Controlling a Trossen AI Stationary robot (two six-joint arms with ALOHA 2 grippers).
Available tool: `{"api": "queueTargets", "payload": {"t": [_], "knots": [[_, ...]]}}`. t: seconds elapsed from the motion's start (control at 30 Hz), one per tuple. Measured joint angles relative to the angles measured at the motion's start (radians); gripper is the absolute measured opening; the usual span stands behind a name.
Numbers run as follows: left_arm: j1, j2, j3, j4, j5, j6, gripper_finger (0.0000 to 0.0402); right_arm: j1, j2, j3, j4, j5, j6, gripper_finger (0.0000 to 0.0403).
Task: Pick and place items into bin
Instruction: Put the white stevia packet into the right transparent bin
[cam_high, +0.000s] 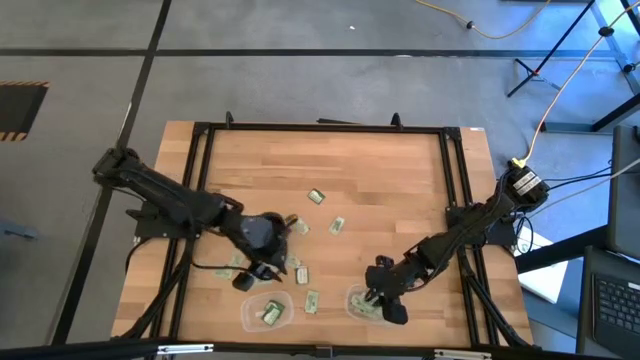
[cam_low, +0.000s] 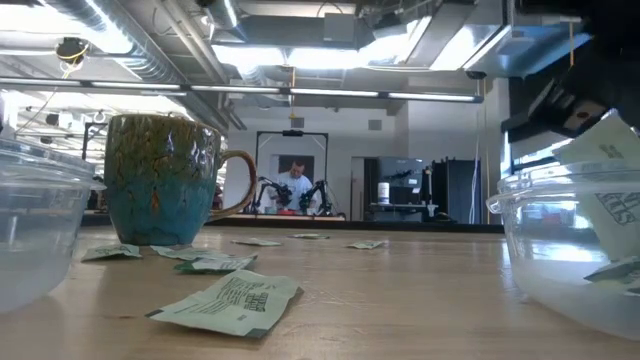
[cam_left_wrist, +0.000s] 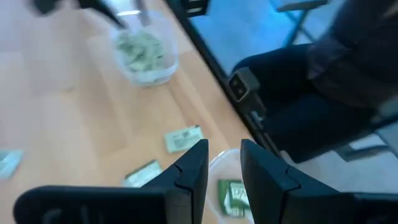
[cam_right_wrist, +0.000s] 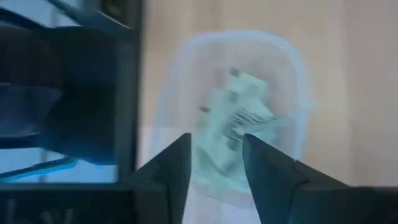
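Pale green and white packets lie scattered on the wooden table, among them one (cam_high: 316, 196) toward the far side, one (cam_high: 337, 226) at mid-table and one (cam_high: 311, 300) between two clear bins. The right bin (cam_high: 352, 296) holds several packets (cam_right_wrist: 239, 118). My right gripper (cam_right_wrist: 216, 146) stands open just above it, also seen in the high view (cam_high: 385, 308). The left bin (cam_high: 250, 318) holds a packet (cam_left_wrist: 233, 196). My left gripper (cam_left_wrist: 224, 168) hovers open and empty over that bin's far rim (cam_high: 268, 270).
A brown and teal mug (cam_low: 160, 180) stands on the table behind loose packets (cam_low: 230, 300). A black frame (cam_high: 455, 170) rims the tabletop. A seated person's dark legs (cam_left_wrist: 323, 106) are just past the near edge. The table's farthest strip is bare wood (cam_high: 380, 170).
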Motion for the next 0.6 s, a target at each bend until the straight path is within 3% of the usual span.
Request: {"api": "queueTargets", "payload": {"t": [0.13,0.3,0.6], "knots": [[-0.072,-0.073,0.0,-0.124,-0.183,-0.111,0.0088,0.0,0.0,0.0,0.069,-0.109,-0.072,0.0162],[-0.149,-0.105,0.0,-0.265,-0.341,-0.269,0.0088,-0.014,0.0,0.0,0.06,-0.112,-0.076,0.0161],[-0.228,-0.047,-0.001,-0.619,-0.396,-0.706,0.0088,-0.108,-0.015,0.0,0.041,-0.013,-0.202,0.0163]]}}
